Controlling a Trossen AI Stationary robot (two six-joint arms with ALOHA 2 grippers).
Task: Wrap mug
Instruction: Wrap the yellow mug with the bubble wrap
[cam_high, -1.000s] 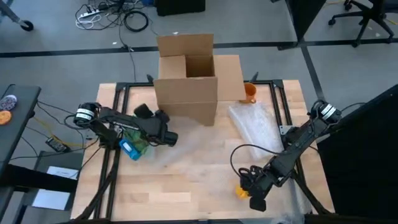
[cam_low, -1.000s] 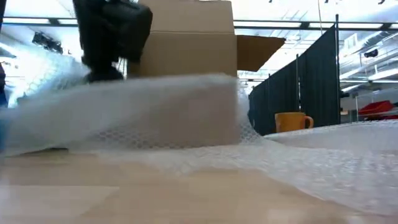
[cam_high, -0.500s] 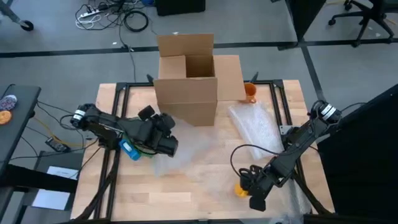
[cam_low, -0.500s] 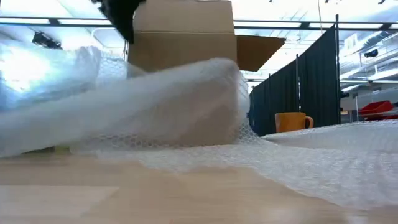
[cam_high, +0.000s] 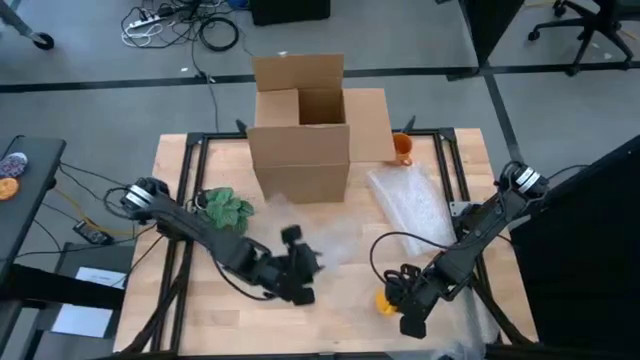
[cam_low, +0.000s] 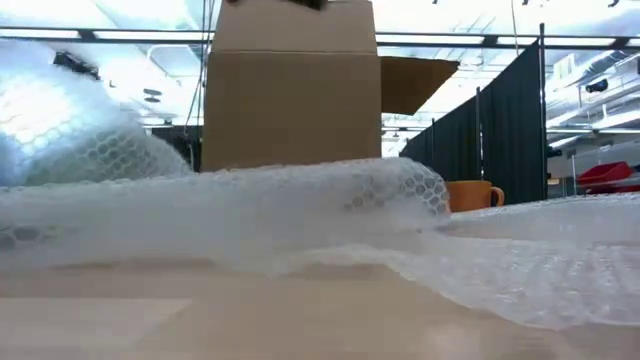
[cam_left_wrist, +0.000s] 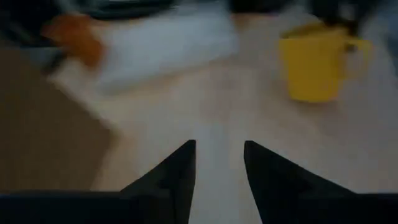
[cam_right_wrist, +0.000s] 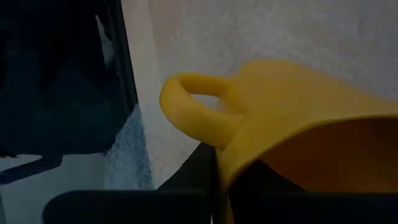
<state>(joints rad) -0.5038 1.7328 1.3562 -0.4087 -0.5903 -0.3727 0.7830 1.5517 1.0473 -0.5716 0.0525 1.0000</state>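
Your right gripper (cam_high: 403, 313) pinches the yellow mug (cam_high: 387, 303) by its rim at the table's front right, steadying it. Left gripper (cam_high: 305, 270), fingers slightly spread and empty, sits over the bubble wrap (cam_high: 330, 240) mid-table, placed to grab it.

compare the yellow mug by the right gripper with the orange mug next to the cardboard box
The yellow mug sits near the table's front edge, its rim between the fingers of the right gripper; the orange mug stands free at the back edge, beside the cardboard box. The yellow mug is bright yellow and the orange mug a deeper orange. The yellow mug lies close to the bubble wrap sheet; the orange mug stands beyond the sheet's far end. Both have one handle.
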